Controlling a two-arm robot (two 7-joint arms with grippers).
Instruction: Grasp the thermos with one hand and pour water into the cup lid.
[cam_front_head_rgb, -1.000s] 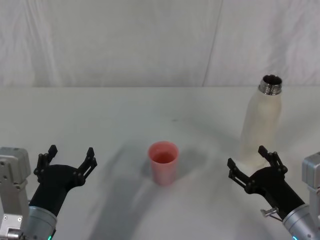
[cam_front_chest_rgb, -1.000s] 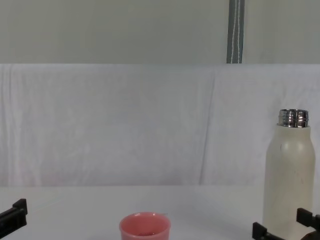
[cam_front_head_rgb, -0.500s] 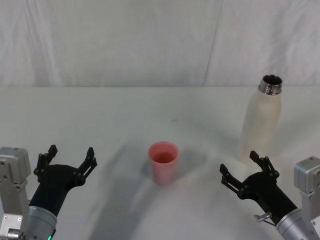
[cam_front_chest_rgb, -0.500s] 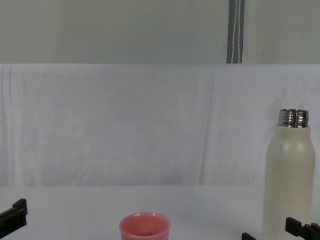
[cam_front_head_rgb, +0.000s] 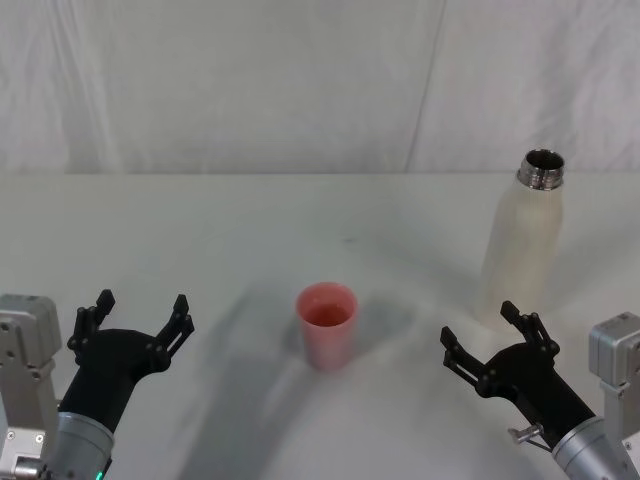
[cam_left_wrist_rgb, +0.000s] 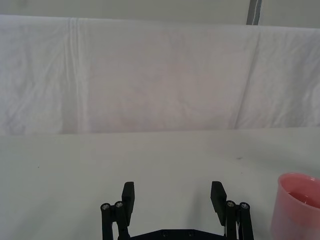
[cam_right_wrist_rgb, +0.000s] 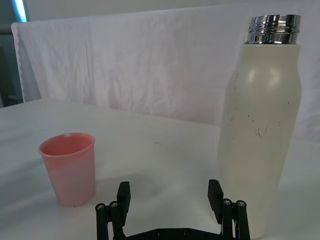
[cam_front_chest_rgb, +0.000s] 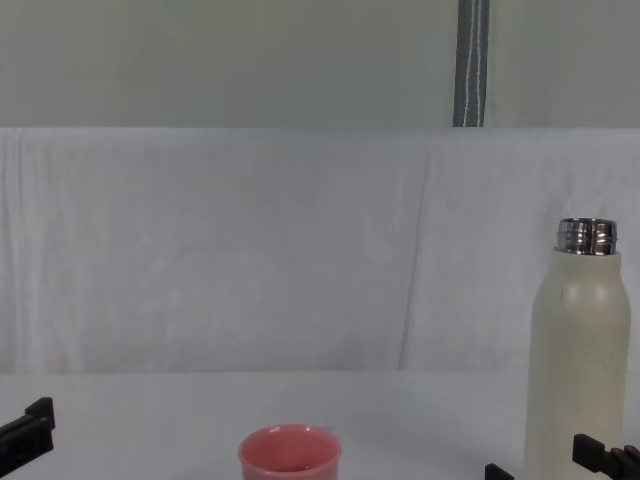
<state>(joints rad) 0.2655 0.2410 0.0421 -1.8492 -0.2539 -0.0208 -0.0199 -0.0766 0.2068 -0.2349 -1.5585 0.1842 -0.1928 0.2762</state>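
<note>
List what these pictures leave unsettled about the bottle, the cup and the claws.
- Tall cream-white steel-necked bottle: its contents are hidden by the opaque wall in every view.
- Small salmon-pink cup: chest view's lower edge cuts off its base.
- Right claw and left claw: chest view catches just their fingertips.

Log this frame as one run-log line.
phase: pre-grasp | right gripper: open, short of thermos | left gripper: open, idle near left | cup: upright, centre | thermos: upright, uncapped

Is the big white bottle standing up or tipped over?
Standing up. The thermos sits upright on the table, its uncapped steel neck pointing straight up; the open right gripper isn't touching it.
</note>
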